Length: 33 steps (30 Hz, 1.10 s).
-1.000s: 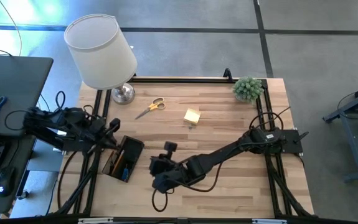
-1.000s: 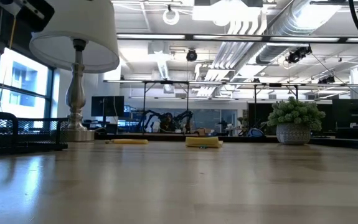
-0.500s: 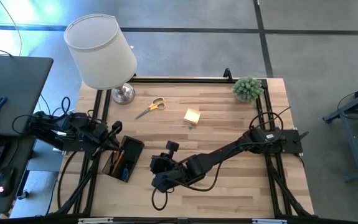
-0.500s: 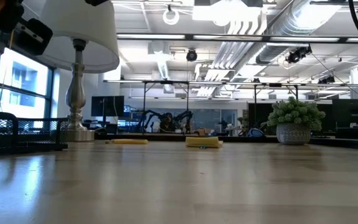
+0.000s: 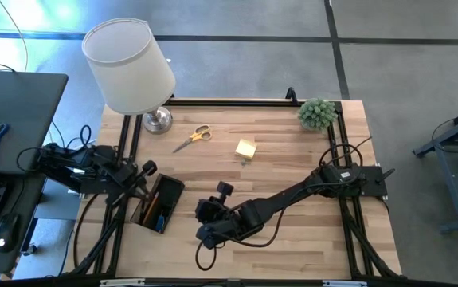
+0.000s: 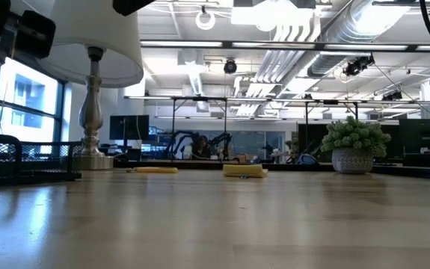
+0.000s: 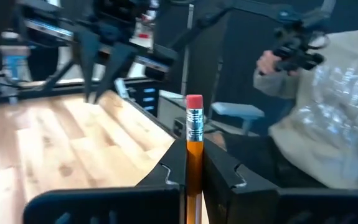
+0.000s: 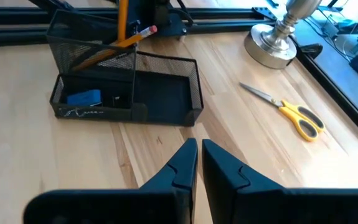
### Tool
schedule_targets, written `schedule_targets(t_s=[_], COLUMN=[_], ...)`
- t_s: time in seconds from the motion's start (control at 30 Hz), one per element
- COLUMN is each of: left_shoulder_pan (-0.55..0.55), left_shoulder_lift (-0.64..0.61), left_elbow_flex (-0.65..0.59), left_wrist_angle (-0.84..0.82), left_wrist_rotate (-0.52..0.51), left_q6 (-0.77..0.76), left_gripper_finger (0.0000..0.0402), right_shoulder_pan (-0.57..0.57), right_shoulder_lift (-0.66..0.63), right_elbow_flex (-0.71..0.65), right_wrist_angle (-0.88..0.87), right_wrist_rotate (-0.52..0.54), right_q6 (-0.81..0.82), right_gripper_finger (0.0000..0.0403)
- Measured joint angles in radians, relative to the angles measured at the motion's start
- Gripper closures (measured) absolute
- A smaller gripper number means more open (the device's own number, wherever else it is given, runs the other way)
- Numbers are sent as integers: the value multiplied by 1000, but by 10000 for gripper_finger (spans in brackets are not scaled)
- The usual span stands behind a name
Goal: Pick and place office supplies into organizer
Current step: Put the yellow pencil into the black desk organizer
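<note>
The left gripper (image 7: 194, 177) is pinched tight on a wooden pencil (image 7: 194, 146). The pencil stands straight up between the two dark fingers, with its pink eraser on top. From above, this gripper (image 5: 137, 177) hangs at the left side of the table (image 5: 292, 159), just over the near end of the organizer (image 5: 158, 202). The organizer is a black mesh tray with walls inside that split it into parts. It sits on the wood near the left edge. In the right wrist view, the organizer (image 8: 126, 93) has a tall cup part at one end with pencils leaning in it. A small blue piece (image 8: 83, 98) lies flat in a low part beside the cup. The right gripper (image 8: 197, 163) has its fingers squeezed together with nothing between them. From above it (image 5: 211, 225) sits high over the bare wood in the middle front of the table, just to the right of the organizer. The yellow-handled scissors (image 5: 193, 137) lie flat on the table, farther back, near the chrome foot of the lamp (image 5: 129, 68). The yellow sticky-note pad (image 5: 245, 148) lies a bit to the right of the scissors, well apart from the organizer. A small green plant (image 5: 317, 113) stands at the back right corner.
</note>
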Motion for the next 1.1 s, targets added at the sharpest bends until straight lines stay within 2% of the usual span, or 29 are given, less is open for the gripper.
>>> schedule_targets(t_s=[0.17, 0.4, 0.57, 0.7, 0.83, 1.0, 1.1], left_shoulder_pan=[0, 0, 0, 1, 1, 1, 1], left_shoulder_lift=[0, 0, 0, 0, 0, 0, 0], left_elbow_flex=[-27, -47, -47, -42, 11, 99, 172], left_wrist_angle=[-3, 2, 15, 106, 146, 188, 198], left_wrist_rotate=[63, 77, 83, 45, -40, -45, -44], left_q6=[-8, -9, -9, -9, -6, 11, 32], left_gripper_finger=[367, 288, 254, 246, 250, 256, 256], right_shoulder_pan=[5, 11, 10, 10, 11, 10, -2], right_shoulder_lift=[0, -1, -1, -1, -1, -1, 0], right_elbow_flex=[0, 0, 0, 0, 0, 0, 0], right_wrist_angle=[-13, -14, -15, -15, -15, -9, 78], right_wrist_rotate=[5, 19, 20, 20, 19, -11, -24], right_q6=[16, 16, 19, 19, 19, 17, -14], right_gripper_finger=[384, 382, 382, 382, 384, 381, 382])
